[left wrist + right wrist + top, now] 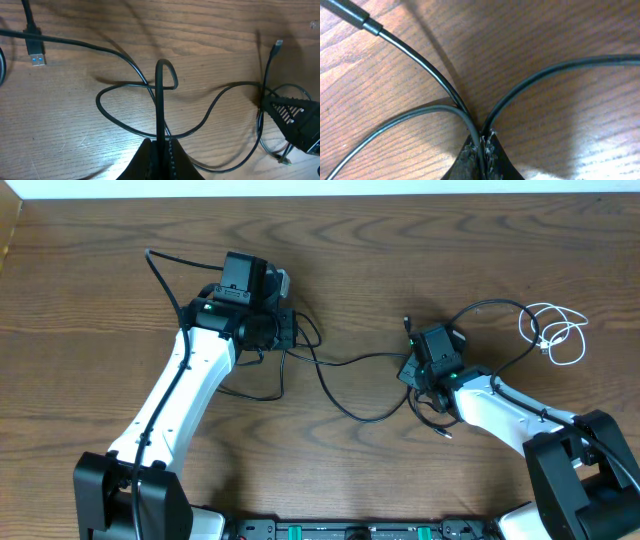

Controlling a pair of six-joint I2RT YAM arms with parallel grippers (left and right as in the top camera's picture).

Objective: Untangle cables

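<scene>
Thin black cables (345, 385) run in loops across the wooden table between my two arms. My left gripper (290, 330) is shut on a black cable; in the left wrist view (161, 147) the cable rises from the jaws as a tall bend (162, 80) over a loop lying on the wood. My right gripper (412, 375) is shut on black cable strands, which fan out from the jaws in the right wrist view (482, 142). A short white cable (556, 330) lies coiled at the far right, apart from the black ones.
A USB plug (35, 52) lies at the upper left of the left wrist view. A small plug end (277, 46) points up near the right gripper (295, 117). Thicker black cords run along both arms.
</scene>
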